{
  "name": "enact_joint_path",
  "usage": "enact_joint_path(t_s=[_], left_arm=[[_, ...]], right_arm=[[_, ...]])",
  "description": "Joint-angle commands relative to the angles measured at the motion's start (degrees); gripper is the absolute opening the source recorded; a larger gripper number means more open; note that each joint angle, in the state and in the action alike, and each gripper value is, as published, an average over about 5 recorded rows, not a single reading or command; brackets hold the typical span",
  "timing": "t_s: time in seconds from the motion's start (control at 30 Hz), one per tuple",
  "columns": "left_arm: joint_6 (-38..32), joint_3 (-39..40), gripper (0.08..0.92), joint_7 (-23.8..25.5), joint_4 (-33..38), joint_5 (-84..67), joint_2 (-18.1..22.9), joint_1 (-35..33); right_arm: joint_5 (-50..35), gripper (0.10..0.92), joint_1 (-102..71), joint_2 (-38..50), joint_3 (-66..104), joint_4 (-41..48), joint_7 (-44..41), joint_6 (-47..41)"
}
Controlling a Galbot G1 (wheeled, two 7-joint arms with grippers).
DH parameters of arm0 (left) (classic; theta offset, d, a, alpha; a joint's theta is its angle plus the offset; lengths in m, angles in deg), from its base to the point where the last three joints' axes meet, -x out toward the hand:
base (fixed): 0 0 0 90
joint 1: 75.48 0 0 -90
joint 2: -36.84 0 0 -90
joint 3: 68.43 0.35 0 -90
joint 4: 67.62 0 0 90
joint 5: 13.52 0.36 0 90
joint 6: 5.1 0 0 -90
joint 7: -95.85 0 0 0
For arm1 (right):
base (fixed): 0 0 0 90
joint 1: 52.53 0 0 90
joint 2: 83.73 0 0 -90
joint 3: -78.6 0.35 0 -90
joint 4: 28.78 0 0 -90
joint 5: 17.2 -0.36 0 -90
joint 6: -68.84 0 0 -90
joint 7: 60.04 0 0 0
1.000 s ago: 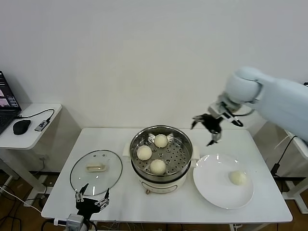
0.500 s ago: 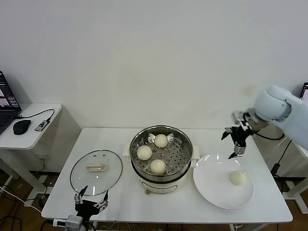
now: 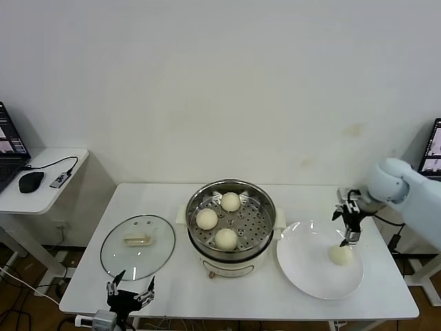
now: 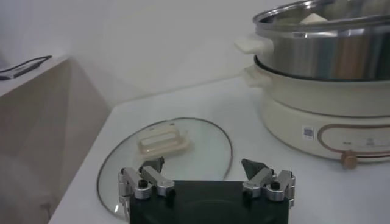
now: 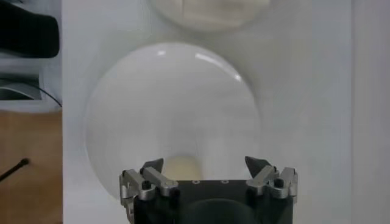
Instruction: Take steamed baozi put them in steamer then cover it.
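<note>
White wall point(image 3: 220, 83), white table point(image 3: 158, 289), perhaps wood floor point(image 3: 21, 303).

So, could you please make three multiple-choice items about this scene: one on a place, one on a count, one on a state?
1. Where is the cover?
A. on the steamer
B. flat on the table, on the steamer's left
C. on the white plate

2. How many baozi lie in the steamer?
A. one
B. three
C. four

3. How is the right gripper?
A. open, just above the baozi on the plate
B. shut on a baozi
C. holding the cover

Answers:
1 B: the glass cover lies on the table, near the idle, open left gripper.
2 B: three buns sit on the perforated tray; the last baozi is on the white plate.
3 A: its fingers stand apart over that bun.
</note>
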Motion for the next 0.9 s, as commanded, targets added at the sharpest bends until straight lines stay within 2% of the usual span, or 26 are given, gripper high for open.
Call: enact_joint_path(t_s=[0.03, 0.9], left_arm=[[0.0, -0.2, 0.823, 0.0, -0.8, -0.3, 0.1, -0.2], [-0.1, 0.5, 0.823, 0.2, -2.4, 0.2, 0.2, 0.4]], right_arm=[[7.1, 0.823, -8.9, -1.7, 6.1, 3.6, 1.6, 1.4], [11.1, 0.823, -13.7, -3.6, 8.3, 6.5, 2.9, 2.8]])
